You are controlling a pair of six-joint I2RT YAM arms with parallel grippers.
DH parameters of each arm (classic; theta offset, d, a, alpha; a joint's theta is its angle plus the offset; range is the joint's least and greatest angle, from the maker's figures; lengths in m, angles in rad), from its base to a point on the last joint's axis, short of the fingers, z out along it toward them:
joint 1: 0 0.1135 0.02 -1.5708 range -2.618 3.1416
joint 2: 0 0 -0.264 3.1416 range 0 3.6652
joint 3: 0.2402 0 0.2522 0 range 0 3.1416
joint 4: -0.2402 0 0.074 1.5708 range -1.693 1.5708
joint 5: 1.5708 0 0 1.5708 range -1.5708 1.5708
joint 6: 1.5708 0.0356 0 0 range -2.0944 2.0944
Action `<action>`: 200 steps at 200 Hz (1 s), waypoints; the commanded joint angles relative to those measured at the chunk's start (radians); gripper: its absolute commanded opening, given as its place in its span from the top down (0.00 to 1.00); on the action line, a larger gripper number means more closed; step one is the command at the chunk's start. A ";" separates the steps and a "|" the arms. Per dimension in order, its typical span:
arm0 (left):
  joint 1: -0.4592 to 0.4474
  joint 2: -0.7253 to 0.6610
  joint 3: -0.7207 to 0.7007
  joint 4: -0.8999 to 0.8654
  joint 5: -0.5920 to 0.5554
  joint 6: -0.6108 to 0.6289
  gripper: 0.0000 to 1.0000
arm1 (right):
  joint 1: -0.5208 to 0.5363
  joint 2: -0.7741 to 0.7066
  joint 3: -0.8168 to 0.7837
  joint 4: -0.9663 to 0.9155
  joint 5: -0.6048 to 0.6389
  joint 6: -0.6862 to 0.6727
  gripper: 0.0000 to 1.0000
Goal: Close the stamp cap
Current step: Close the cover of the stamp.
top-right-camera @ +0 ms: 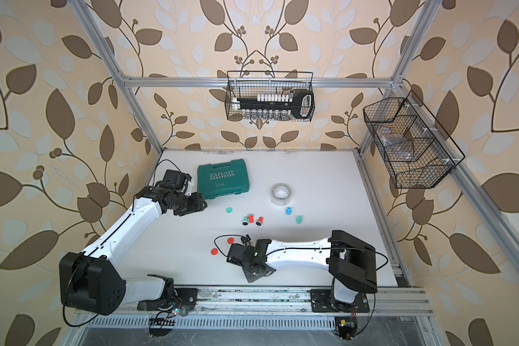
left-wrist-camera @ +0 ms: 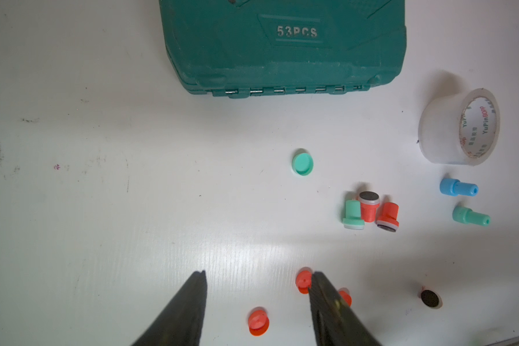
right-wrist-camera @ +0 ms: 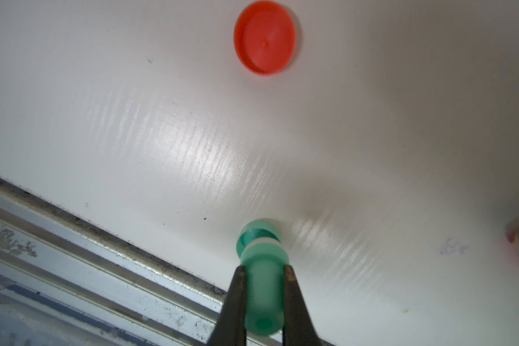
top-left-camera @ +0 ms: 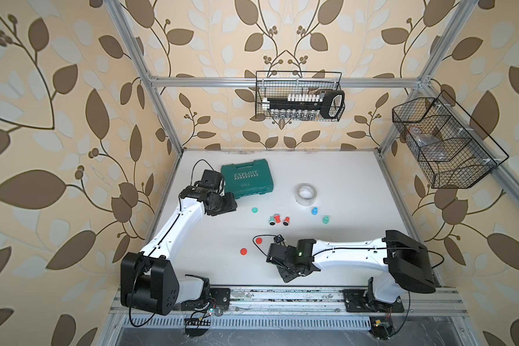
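White tbl [top-left-camera: 342,179], green case [top-left-camera: 247,178], tape [top-left-camera: 306,194], stamps [top-left-camera: 277,219], caps [top-left-camera: 244,251]

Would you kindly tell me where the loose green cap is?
In both top views the green cap lies on the table, slightly left of centre, between the tool case and the three-stamp cluster.

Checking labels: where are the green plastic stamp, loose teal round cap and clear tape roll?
green plastic stamp [right-wrist-camera: 262,287]: right wrist view, on its handle.
loose teal round cap [left-wrist-camera: 302,161]: left wrist view, on its flat face.
clear tape roll [top-left-camera: 306,203]: a top view, on its outer wall.
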 commanded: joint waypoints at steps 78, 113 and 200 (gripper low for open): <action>0.014 -0.011 0.012 0.003 0.012 0.021 0.42 | -0.003 0.001 0.031 0.005 0.001 -0.013 1.00; 0.013 -0.005 0.016 0.003 0.019 0.021 0.42 | -0.003 0.007 0.027 0.003 0.002 -0.010 1.00; 0.014 -0.005 0.015 0.003 0.018 0.023 0.42 | -0.003 0.024 -0.006 0.044 -0.019 0.003 1.00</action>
